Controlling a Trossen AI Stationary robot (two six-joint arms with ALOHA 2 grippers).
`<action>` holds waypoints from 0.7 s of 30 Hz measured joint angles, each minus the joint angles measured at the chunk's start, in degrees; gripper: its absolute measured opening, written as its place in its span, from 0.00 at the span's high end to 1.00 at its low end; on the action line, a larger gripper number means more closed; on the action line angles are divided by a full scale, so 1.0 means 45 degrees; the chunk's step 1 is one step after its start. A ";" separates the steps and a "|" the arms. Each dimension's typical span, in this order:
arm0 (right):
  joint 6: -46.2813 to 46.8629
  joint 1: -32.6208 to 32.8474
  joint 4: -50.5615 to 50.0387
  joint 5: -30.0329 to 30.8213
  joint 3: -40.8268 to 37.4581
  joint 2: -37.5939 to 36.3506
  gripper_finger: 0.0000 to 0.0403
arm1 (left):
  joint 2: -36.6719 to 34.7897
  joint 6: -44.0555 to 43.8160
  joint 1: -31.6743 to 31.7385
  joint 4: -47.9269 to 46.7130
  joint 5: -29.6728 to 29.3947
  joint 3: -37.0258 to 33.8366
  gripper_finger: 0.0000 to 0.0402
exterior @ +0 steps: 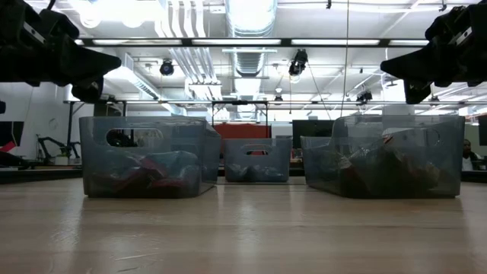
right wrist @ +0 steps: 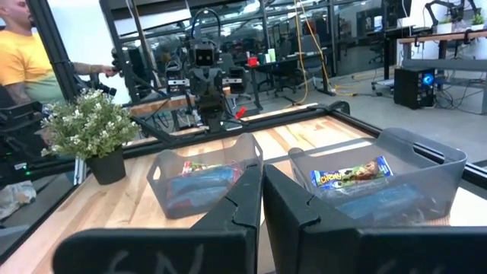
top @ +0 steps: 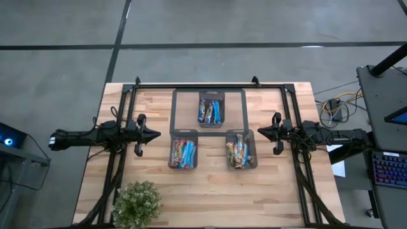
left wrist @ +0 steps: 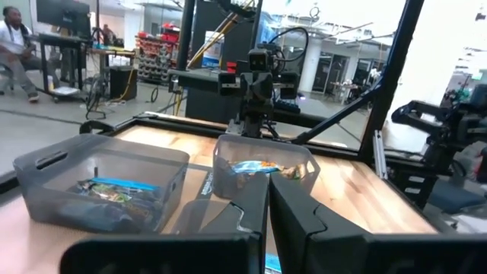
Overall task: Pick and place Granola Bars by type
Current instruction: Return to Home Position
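Grey concrete floor [top: 254,22], crossed by dark lines, stretches beyond the far edge of my wooden table [top: 210,191]. Overhead, strip lights [exterior: 144,42] and a silver duct [exterior: 251,15] run along an open white ceiling. A dark desk [top: 376,89] with a backlit keyboard [top: 389,168] stands off the table's right edge. Across the workshop, a person in a yellow shirt [right wrist: 23,65] stands, and another [left wrist: 11,38] sits beneath a monitor [left wrist: 65,14].

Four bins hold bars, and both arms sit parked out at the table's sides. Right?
Not quite: the high view shows three bins, not four, all holding granola bars. The left gripper and right gripper are indeed parked at the sides.
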 joint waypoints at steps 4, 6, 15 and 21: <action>-0.0009 0.0000 0.0000 0.0000 0.0000 -0.0001 0.98 | 0.0000 0.0944 -0.0002 0.0007 0.0007 0.0000 1.00; 0.0007 0.0000 0.0000 0.0000 0.0000 0.0003 0.98 | 0.0000 0.1109 0.0001 0.0055 0.0007 0.0000 1.00; 0.0020 0.0000 -0.0005 0.0000 0.0000 -0.0001 0.98 | 0.0000 0.0950 0.0000 0.0019 0.0007 0.0000 1.00; 0.0012 0.0000 -0.0005 0.0002 0.0000 0.0008 0.98 | 0.0000 0.0669 0.0002 0.0019 0.0002 0.0000 1.00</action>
